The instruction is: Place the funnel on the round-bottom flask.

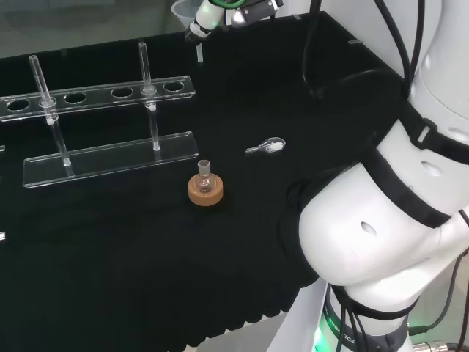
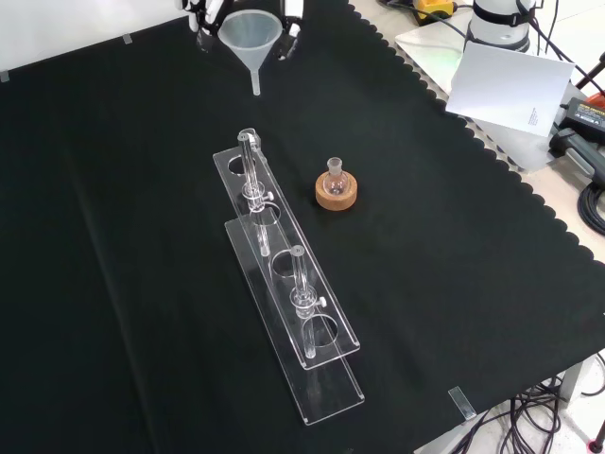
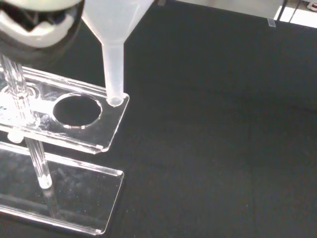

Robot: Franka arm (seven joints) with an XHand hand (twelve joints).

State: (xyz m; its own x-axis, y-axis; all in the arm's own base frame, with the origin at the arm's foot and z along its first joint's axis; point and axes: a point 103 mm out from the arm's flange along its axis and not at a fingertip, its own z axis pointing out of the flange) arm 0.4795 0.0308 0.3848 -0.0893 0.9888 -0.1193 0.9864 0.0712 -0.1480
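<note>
I see the funnel (image 2: 251,40), translucent white plastic, upright with its stem pointing down, raised above the worktop (image 2: 454,246) at the top of the front view. The round-bottom flask (image 2: 335,179), small clear glass with an open neck, stands upright on a cork ring (image 2: 337,194), well apart from the funnel.

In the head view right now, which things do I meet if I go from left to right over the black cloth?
Clear rack → round-bottom flask on its cork ring → small spoon → the arm's own white links. The funnel, held by the hand, hangs at the far edge, above the flask's place in this order.
</note>
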